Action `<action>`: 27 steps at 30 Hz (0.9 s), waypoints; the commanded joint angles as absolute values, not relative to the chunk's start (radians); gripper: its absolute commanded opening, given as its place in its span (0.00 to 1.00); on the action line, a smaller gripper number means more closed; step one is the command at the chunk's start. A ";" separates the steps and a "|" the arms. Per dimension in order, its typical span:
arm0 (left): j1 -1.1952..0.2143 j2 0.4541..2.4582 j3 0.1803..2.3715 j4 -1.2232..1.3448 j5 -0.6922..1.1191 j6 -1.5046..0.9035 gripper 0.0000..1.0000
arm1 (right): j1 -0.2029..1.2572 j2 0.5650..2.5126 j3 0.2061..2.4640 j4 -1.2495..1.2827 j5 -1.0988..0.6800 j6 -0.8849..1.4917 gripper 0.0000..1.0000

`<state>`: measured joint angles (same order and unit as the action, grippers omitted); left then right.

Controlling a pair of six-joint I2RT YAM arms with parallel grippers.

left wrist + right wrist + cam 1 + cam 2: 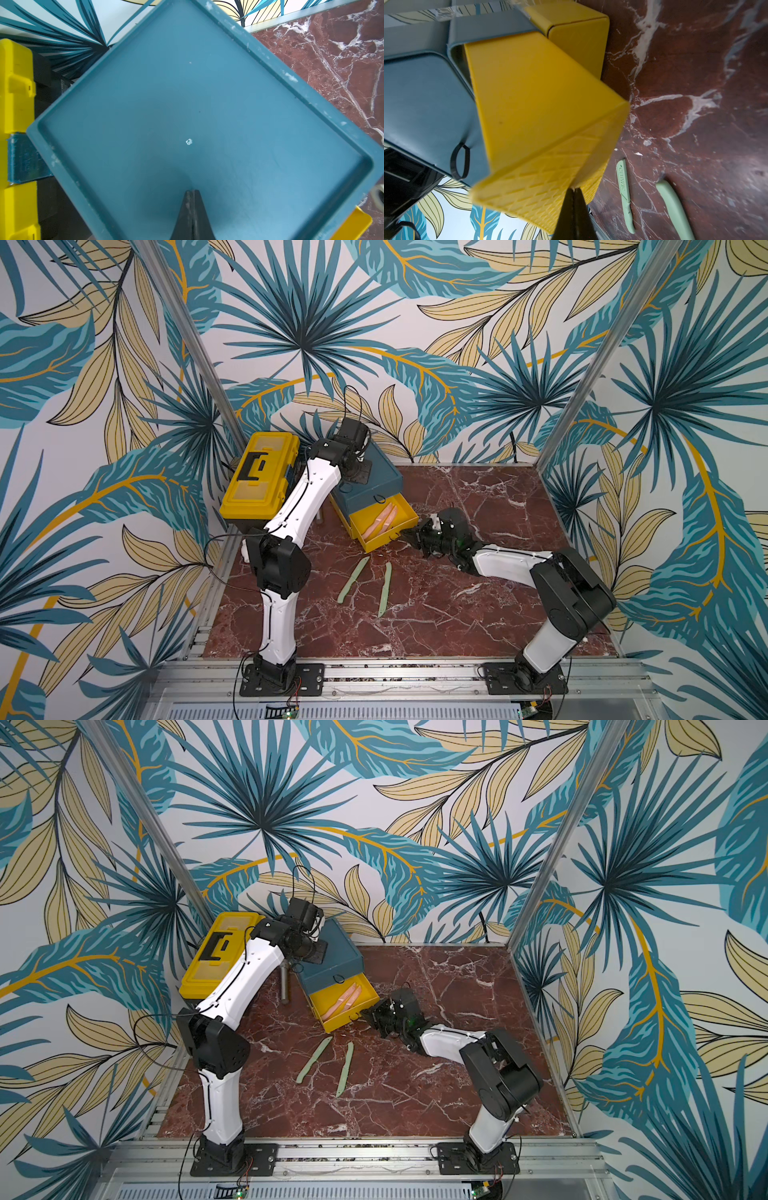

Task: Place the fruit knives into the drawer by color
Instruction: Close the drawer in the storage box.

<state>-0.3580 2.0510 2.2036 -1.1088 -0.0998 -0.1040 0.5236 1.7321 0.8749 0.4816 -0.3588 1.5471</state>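
Both arms' jaws are pressed together. The green knives [353,580] look light, stiff and slick; pinch each mid-handle off the counter [457,614].

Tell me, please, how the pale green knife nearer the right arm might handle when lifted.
The pale green knife lies flat on the marble table, so it may slide when nudged. Slim, seemingly plastic: probably light and fairly stiff. Flat, so unlikely to roll.

Two green knives [354,580], two pink knives [380,522], two drawers [384,472], one toolbox [257,485]
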 commanded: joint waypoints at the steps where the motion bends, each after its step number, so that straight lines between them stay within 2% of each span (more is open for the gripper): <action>1: -0.345 2.088 2.122 -1.220 -0.029 -0.114 0.00 | 0.528 1.777 0.946 0.550 -0.344 1.549 0.00; 17: -0.344 2.062 2.066 -1.222 -0.025 -0.114 0.00 | 0.533 2.082 1.316 0.554 -0.387 1.560 0.00; 21: -0.344 2.058 2.059 -1.220 -0.019 -0.119 0.00 | 0.532 2.062 1.306 0.565 -0.377 1.548 0.00; 25: -0.345 2.057 2.056 -1.223 -0.014 -0.124 0.00 | 0.533 1.975 1.196 0.548 -0.337 1.528 0.00; 26: -0.345 2.055 2.054 -1.223 -0.017 -0.124 0.00 | 0.532 1.960 1.169 0.549 -0.335 1.529 0.05; 27: -0.345 2.054 2.051 -1.223 -0.018 -0.124 0.00 | 0.533 1.946 1.141 0.548 -0.339 1.529 0.24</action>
